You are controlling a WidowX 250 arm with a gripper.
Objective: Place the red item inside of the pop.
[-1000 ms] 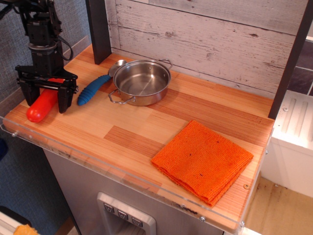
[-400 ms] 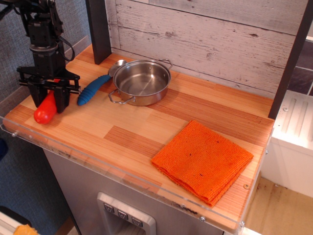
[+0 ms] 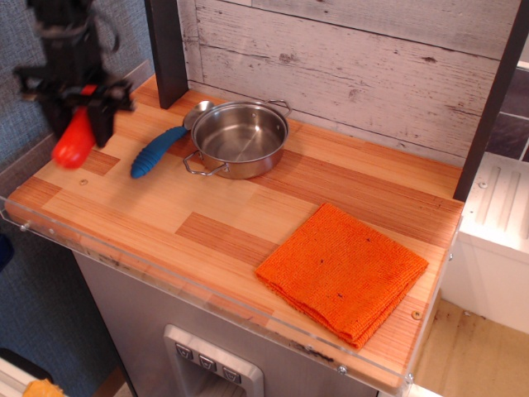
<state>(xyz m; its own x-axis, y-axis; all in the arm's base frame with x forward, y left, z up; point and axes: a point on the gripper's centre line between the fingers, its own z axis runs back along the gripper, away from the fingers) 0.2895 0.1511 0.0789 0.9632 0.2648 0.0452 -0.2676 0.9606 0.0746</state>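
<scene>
Since a second ago the gripper (image 3: pixel 77 107) has risen from the countertop (image 3: pixel 248 207) at the far left and carried the red toy (image 3: pixel 74 141) up with it; the toy, which lay low against the wood, now hangs clear of the surface, its rounded lower end pointing down and toward the near left. Its fingers are clamped on the toy's upper part, so the grasp looks secure, though the picture is blurred there and the exact contact is hard to read.

Nothing else has shifted. To the right of the gripper the steel pot (image 3: pixel 240 136) stands empty near the back wall, one wire handle facing the near left and the other the far right. A blue ribbed toy (image 3: pixel 157 151) lies between the gripper and the pot, its far end just beside the pot's left rim. An orange folded cloth (image 3: pixel 343 271) rests well apart at the near right.

By my reading, picking up is done and lifting is under way. What is left is the carry to the right over the blue toy, lowering above the pot's mouth, and letting go. Since the toy is roughly as long as the pot is wide, it may end up leaning on the rim.
</scene>
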